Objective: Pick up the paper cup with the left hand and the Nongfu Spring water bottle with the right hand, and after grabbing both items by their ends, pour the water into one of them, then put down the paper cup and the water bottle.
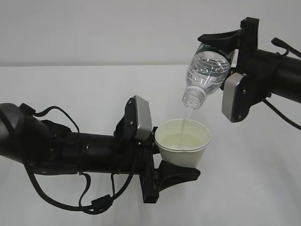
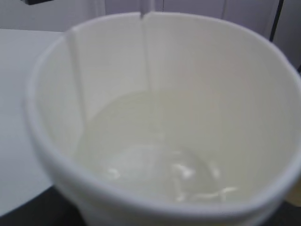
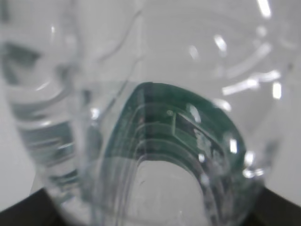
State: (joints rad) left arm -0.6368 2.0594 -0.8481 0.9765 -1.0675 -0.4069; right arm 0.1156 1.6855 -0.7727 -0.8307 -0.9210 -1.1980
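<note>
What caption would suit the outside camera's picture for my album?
Right hand tips the Nongfu Spring water bottle, sending the water into the paper cup gripped by the left hand.

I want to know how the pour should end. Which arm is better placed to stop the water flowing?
The right. Its gripper holds the Nongfu Spring water bottle tipped neck-down, a thin stream of water falling into the paper cup. Tilting the bottle back likely stops it; the left gripper just holds the cup below.

Exterior: looking down at an angle over the white table [image 1: 70,84] from the front, both arms in frame. Left wrist: pressed close above the paper cup [image 2: 155,117], peering inside. Right wrist: jammed against the Nongfu Spring water bottle [image 3: 155,141]; both also visible outside.
</note>
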